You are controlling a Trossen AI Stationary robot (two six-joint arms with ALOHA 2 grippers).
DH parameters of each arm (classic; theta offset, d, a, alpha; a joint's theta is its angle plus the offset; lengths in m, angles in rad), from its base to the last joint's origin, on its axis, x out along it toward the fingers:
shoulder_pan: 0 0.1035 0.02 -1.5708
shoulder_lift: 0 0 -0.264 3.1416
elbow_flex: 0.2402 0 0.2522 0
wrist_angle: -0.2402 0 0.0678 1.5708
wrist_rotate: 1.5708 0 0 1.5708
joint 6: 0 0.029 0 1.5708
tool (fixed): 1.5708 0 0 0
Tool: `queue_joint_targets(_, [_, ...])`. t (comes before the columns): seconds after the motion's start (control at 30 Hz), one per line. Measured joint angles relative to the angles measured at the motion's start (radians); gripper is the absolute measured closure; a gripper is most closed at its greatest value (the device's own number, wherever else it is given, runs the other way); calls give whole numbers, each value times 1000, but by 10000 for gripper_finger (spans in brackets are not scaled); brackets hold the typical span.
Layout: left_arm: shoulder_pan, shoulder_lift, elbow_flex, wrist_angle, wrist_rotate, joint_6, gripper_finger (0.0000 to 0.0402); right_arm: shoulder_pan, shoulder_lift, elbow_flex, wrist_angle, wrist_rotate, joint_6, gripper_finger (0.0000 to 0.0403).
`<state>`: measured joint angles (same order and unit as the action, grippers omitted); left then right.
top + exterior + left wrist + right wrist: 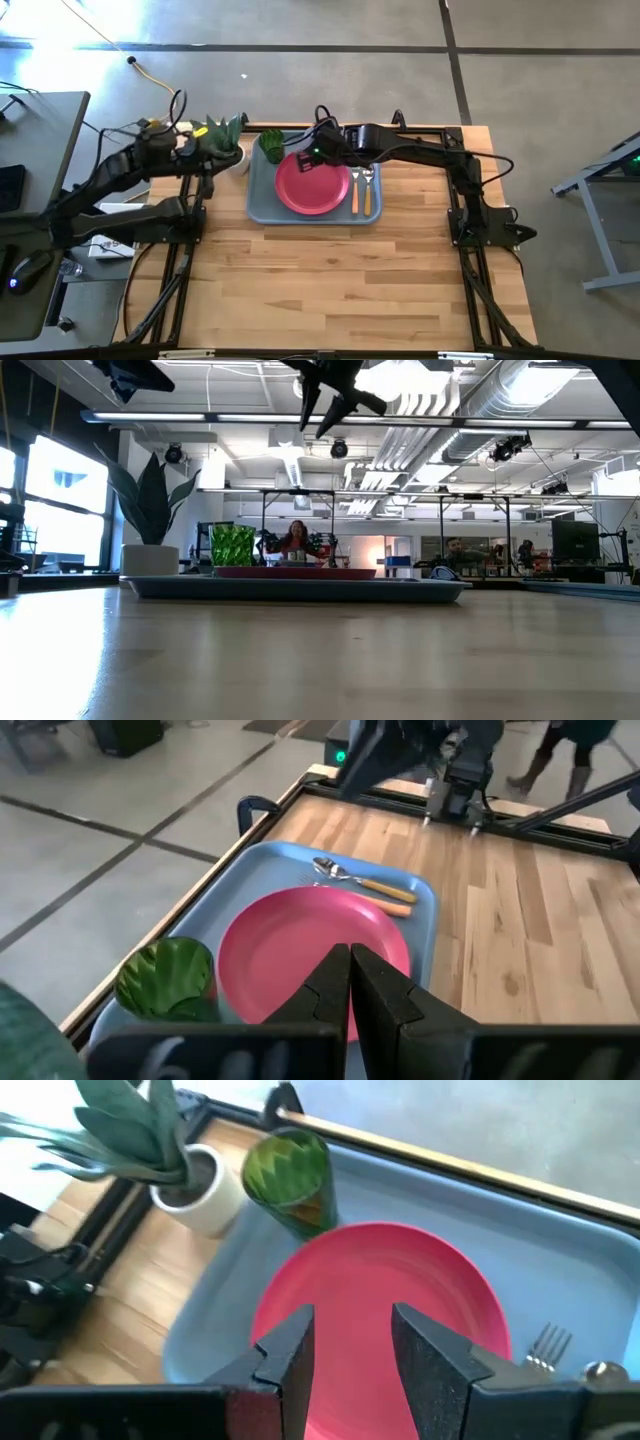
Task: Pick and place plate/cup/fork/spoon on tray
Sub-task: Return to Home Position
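The pink-red plate [312, 184] is lying flat in the blue-grey tray [262, 200] on the wooden table [340, 280]. The right gripper [350, 1345] is hovering above it, fingers apart; the left gripper [350, 982] is showing fingers together.

Open-plan robotics lab, exposed ceiling ducts [470, 405], strip lights, concrete floor [300, 25], more metal rigs [300, 520] behind, people at workstations [297, 542]

Smooth pink plate [380, 1305], translucent cup [290, 1180]
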<state>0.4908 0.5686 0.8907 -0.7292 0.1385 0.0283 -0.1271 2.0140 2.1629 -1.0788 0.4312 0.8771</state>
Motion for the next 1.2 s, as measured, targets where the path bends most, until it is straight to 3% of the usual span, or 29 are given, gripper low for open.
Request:
queue_joint_targets(0.4, [0, -330, -294, 113, 2, -75, 399, 33, 0, 70, 10, 15, -49, 277])
queue_joint_targets(0.9, [0, -556, -310, 165, 2, -97, 399, 32, 0, 70, 8, -17, -93, 277])
queue_joint_targets(1.2, [0, -564, -394, 227, 3, -189, 399, 32, 0, 70, 7, -21, -106, 277])
